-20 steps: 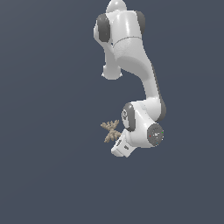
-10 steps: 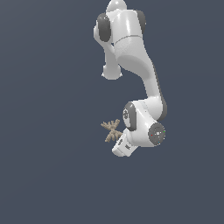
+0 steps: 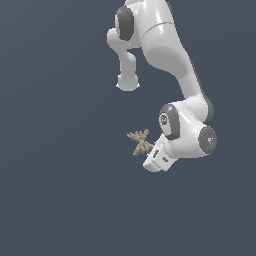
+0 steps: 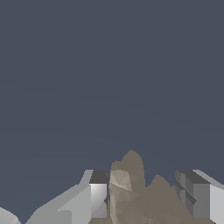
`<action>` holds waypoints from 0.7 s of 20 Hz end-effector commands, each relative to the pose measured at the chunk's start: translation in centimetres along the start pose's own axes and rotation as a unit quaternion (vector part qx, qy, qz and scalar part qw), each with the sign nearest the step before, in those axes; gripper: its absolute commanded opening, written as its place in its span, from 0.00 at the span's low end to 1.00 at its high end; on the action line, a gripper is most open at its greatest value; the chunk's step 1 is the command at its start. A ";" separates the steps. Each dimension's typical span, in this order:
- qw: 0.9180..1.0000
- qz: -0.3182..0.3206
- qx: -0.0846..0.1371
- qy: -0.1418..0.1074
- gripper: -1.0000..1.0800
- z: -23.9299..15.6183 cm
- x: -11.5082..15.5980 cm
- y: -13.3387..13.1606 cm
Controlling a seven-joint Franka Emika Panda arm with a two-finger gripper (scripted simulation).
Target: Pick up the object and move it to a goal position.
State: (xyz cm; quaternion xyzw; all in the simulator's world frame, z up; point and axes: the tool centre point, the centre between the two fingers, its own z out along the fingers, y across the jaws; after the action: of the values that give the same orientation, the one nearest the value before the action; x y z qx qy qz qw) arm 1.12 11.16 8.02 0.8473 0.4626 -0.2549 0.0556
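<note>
Item 1, the object point(image 3: 140, 142): small tan-brown, bumpy, branching form like crossed twigs. In the wrist view the object point(image 4: 131, 192) sits between the two fingers, rising past their tips. In the exterior view it lies just beside the white hand of the arm, on the exterior view's left of it, its branches spreading outward from the hand.

Item 2, the gripper point(image 4: 144, 194): two fingers flank the object, one pale with a dark tip point(image 4: 99, 192), one grey and stepped point(image 4: 192, 192). The pale finger appears to touch the object's flank. The jaws have clamped it, as it moves along with the hand across the exterior views. In the exterior view the fingers are hidden behind the hand and the object. Judgement: the fingers straddle the outer end of one of the object's branches.

Item 3, the arm point(image 3: 172, 55): white segmented links bending down toward the object, wrist folded so the hand points at it.

Item 4, surroundings: a uniform dark blue-grey ground on every side of the object. No other article appears near it; no goal marker is visible. Judgement: nothing obstructs a lift away from the object's present place.
</note>
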 end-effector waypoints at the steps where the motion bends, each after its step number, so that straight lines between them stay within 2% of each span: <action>1: 1.000 0.000 0.000 0.000 0.00 -2.1 0.6 -1.8; 8: 1.000 0.000 0.000 0.000 0.00 -7.4 2.4 -6.3; 14: 1.000 0.000 0.001 0.000 0.00 -10.4 3.4 -8.6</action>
State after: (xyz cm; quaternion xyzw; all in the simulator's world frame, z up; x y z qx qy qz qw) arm -0.34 21.48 16.11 0.8471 0.4631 -0.2548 0.0552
